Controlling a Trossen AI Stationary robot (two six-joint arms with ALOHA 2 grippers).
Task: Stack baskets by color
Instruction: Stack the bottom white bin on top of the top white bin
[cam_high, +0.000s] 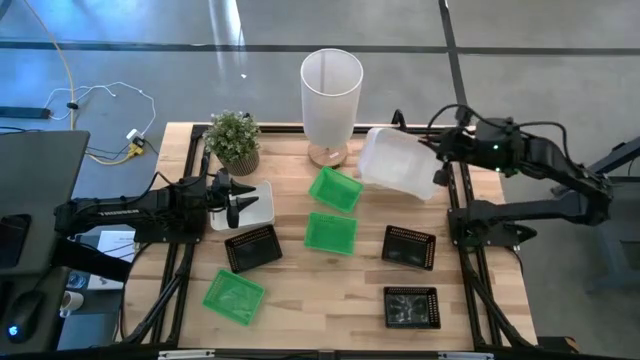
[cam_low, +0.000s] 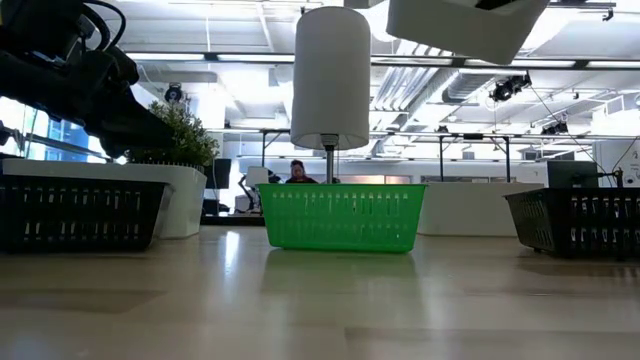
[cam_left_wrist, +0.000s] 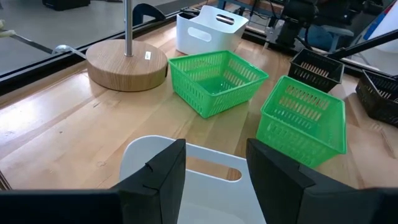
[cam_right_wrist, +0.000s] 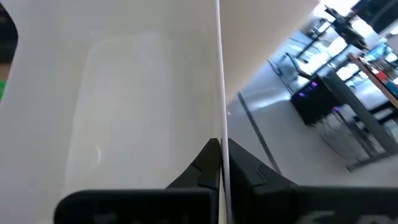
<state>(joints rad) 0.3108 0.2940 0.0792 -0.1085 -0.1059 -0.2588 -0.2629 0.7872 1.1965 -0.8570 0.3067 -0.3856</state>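
My right gripper is shut on a white basket, held high over the table's far right and tilted. A second white basket rests on the table below it. The third white basket sits at the left, and my open left gripper hovers at its end wall with the handle slot. Two green baskets stand mid-table, a third near left. The black baskets rest apart on the wood. My right gripper pinches one thin side wall of the white basket, one finger inside and one outside. The fingers come from the table's right side, slanting a little downward. The basket is lifted clear of the table and hangs tilted, seen at the top of the low view.
A tall white cylindrical lamp on a round wooden base stands at the far middle. A potted plant is at the far left. Bare wood lies along the near middle edge.
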